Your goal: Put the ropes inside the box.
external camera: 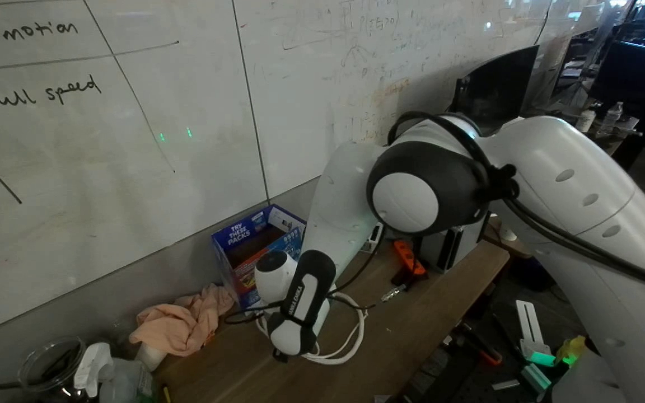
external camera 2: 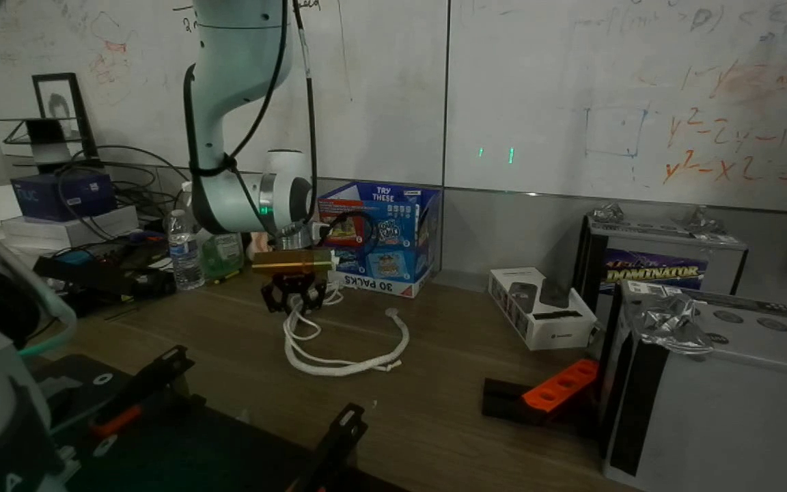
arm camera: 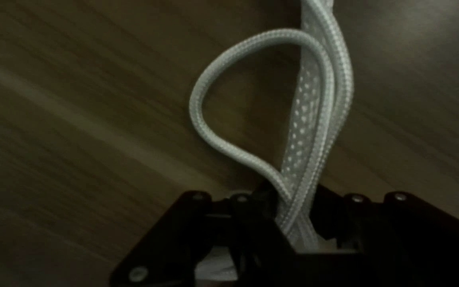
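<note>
White ropes, one thick and others thin, hang from my gripper and curve over the wooden table in an exterior view. They also show beside the wrist in an exterior view. My gripper is low over the table, its fingers closed around the ropes. In the wrist view the bunched ropes pass between the dark fingertips, with a thin loop to one side. The blue cardboard box stands open-topped against the wall behind the gripper. Its dark interior shows partly in an exterior view; the arm hides part of it.
A peach cloth lies beside the box, near a spray bottle. A water bottle stands by cluttered cables. A white carton, an orange tool and large grey cases stand on the box's other side.
</note>
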### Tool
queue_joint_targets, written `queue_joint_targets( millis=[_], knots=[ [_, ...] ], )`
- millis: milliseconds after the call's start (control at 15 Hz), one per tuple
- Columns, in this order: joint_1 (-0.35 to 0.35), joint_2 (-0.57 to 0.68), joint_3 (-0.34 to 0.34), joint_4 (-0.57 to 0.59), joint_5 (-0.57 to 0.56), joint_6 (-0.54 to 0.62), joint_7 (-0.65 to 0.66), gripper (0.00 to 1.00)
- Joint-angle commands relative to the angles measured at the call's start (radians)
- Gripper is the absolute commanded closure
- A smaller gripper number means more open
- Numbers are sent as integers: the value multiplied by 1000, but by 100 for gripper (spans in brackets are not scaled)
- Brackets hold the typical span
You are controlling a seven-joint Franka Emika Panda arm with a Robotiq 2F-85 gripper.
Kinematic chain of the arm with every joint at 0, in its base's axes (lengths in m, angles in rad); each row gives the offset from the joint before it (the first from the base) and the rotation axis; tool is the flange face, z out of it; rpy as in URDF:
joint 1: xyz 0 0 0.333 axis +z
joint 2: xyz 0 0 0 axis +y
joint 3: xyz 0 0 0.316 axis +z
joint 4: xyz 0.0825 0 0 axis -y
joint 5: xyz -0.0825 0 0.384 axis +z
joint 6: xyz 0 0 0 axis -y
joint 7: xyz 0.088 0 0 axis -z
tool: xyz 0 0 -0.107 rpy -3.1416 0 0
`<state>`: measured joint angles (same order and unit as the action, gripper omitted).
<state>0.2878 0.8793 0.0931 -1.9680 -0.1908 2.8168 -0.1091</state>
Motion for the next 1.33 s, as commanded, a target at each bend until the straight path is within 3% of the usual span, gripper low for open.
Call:
queue_joint_targets(
  millis=[0, 333, 600, 1000, 1267],
  knots=[
    [-70, -53, 71, -31, 15, -111, -58, 93],
    [-93, -200, 91, -73, 12, -249, -60, 94],
    [-40, -379, 12, -90, -38, -257, 42, 94],
    [28, -619, -106, -38, -210, -303, 300, 94],
    [34, -747, -101, 27, -394, -400, 523, 94]
  ],
)
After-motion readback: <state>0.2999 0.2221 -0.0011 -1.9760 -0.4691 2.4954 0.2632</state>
